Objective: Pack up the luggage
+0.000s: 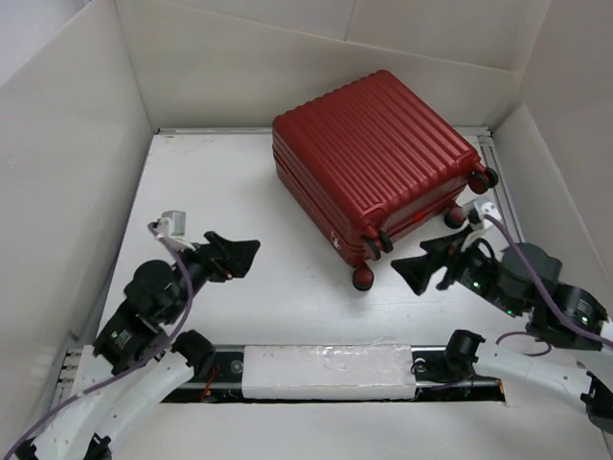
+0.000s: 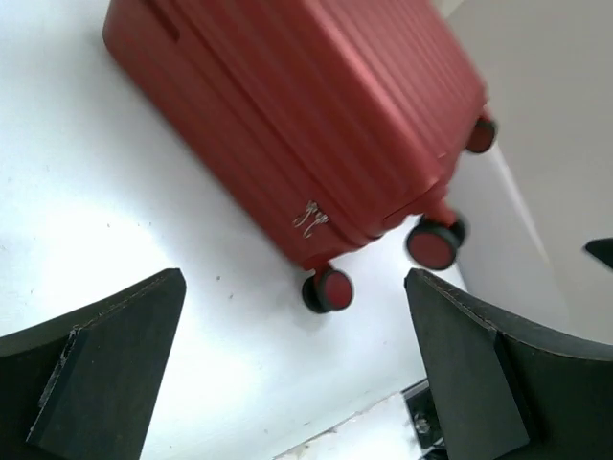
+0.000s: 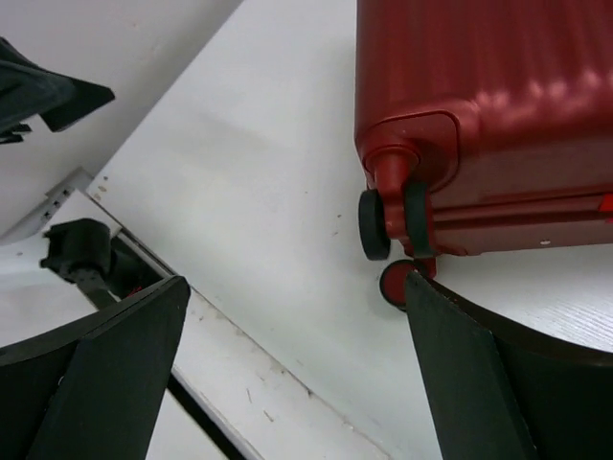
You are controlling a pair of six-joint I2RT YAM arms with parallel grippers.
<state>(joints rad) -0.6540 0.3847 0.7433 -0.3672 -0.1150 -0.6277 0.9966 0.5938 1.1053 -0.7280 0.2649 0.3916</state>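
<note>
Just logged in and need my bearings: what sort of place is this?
Probably a lab test cell, not a home: a white table, plain white panels walling it in, and one closed red suitcase on it.

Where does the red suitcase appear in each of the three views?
Top external: suitcase upper centre-right, lying closed.
Left wrist: suitcase across the top half.
Right wrist: suitcase upper right, cut off by the edge.
Shared landmark: the wheels on its end nearest the arms.
</note>
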